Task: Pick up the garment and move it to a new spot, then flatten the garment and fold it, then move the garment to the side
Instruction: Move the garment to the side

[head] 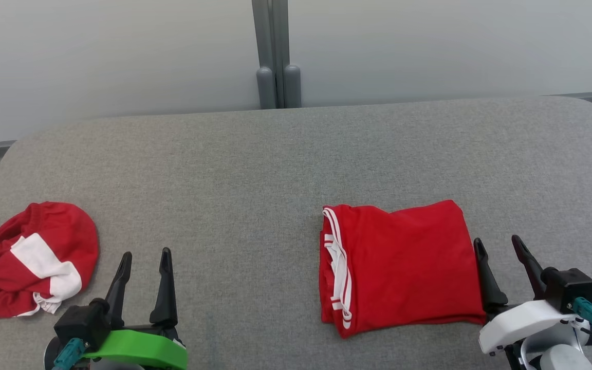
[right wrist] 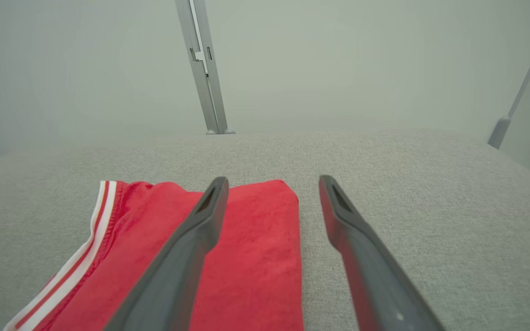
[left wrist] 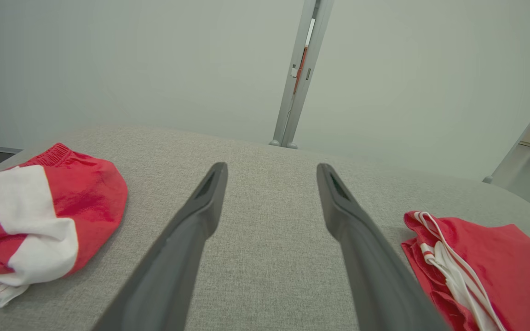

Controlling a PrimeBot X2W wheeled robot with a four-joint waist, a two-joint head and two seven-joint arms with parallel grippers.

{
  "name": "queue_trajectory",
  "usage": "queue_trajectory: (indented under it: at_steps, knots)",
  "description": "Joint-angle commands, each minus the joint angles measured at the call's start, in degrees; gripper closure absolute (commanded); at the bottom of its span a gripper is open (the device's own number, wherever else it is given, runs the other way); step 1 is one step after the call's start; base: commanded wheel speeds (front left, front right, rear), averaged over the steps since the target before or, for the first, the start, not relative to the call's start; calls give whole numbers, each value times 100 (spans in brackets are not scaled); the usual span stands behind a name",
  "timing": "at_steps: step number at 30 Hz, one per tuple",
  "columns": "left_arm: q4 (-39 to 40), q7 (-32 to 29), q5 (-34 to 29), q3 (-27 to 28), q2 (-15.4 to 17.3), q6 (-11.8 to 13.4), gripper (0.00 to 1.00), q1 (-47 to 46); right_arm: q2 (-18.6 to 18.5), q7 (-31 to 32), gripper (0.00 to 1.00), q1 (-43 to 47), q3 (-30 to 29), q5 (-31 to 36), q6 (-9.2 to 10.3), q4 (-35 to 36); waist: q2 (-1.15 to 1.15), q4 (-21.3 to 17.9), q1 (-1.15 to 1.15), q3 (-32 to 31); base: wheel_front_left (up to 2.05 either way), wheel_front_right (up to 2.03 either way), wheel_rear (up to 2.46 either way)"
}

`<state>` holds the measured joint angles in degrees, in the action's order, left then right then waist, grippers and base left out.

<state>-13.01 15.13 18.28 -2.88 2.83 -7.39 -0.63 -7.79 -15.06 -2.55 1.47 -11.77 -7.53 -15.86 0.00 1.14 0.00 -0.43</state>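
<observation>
Folded red fabric garment [head: 404,267] lying, white-striped edge facing 9 o'clock, long axis 9-to-3; left gripper [head: 146,253], right gripper [head: 496,240] gaping, empty.

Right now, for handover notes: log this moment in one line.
folded red garment: flat, right side | crumpled red-white garment: left edge | left gripper: fingers open, empty | right gripper: fingers open, empty

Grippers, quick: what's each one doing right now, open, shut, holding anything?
Left gripper: open, holding nothing.
Right gripper: open, holding nothing, at the right edge of the folded red garment.
</observation>
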Motion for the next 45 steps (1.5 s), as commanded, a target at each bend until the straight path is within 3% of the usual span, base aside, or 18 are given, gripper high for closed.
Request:
queue_trajectory:
  at_steps: [1,17,26,27,28,37,45]
  knots:
    - [20,0,14,-15,14,-11,0,58,-56,6,0,15,8,-96,9,-153,0,20,0,4,0,0,0]
    - [92,0,88,-272,14,-11,0,-191,-502,2162,0,-918,109,-649,8,-1083,0,428,0,519,0,0,0]
    - [110,0,106,-342,14,-10,0,-336,-435,3145,0,-1057,382,-893,5,-1870,0,624,0,806,0,0,0]
    - [116,0,110,-343,14,-11,0,-349,-447,3183,55,-1060,438,-910,5,-1886,0,627,0,823,0,0,0]
    - [121,0,113,-337,14,-10,0,-359,-491,3210,100,-1089,496,-931,5,-1893,0,627,0,842,0,0,0]
    - [279,0,130,-352,14,-10,0,-495,-1279,3317,100,-1592,1200,-677,18,-1543,0,451,0,1131,0,0,0]
    - [680,0,-79,-284,14,-11,0,-825,-1829,3295,100,-2659,1860,-633,12,-1092,0,-243,0,1762,0,0,0]
